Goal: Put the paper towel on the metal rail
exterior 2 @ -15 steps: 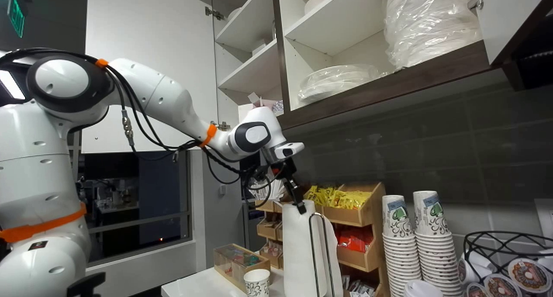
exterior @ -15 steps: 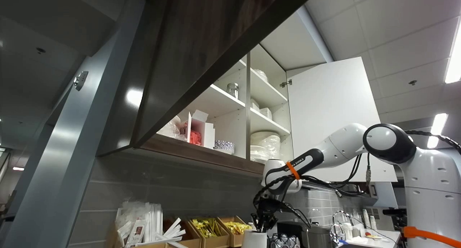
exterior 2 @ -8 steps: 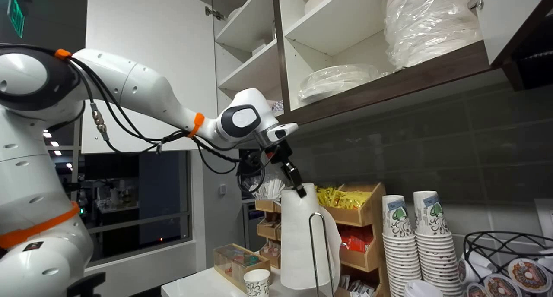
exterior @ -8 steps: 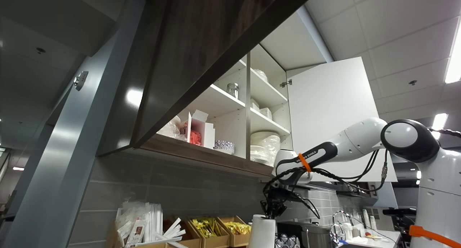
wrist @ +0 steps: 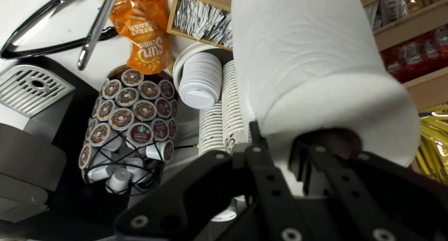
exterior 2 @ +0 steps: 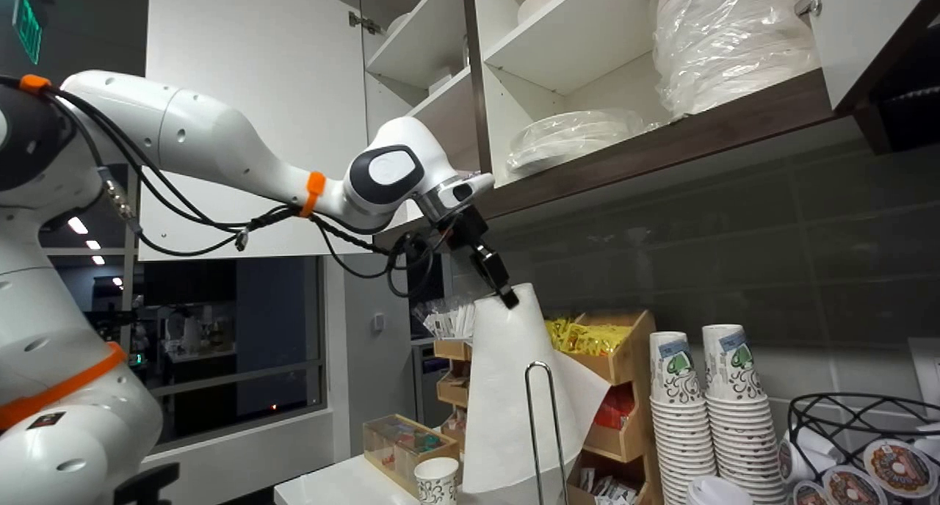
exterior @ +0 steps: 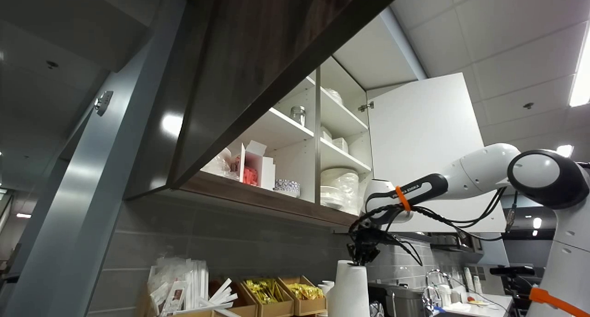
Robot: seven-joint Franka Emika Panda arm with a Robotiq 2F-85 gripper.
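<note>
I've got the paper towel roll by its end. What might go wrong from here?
Grip: the gripper pinches the paper towel roll only at its end, one finger inside, one outside, so it may swing or slip.
Snag: a loose sheet flares past the metal loop in an exterior view and might catch.
Knock: the paper cup appears beside the roll's lower end; a swing might tip it.

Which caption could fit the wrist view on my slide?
Robot hand gripping a paper towel roll by its end, coffee pods in view.
</note>
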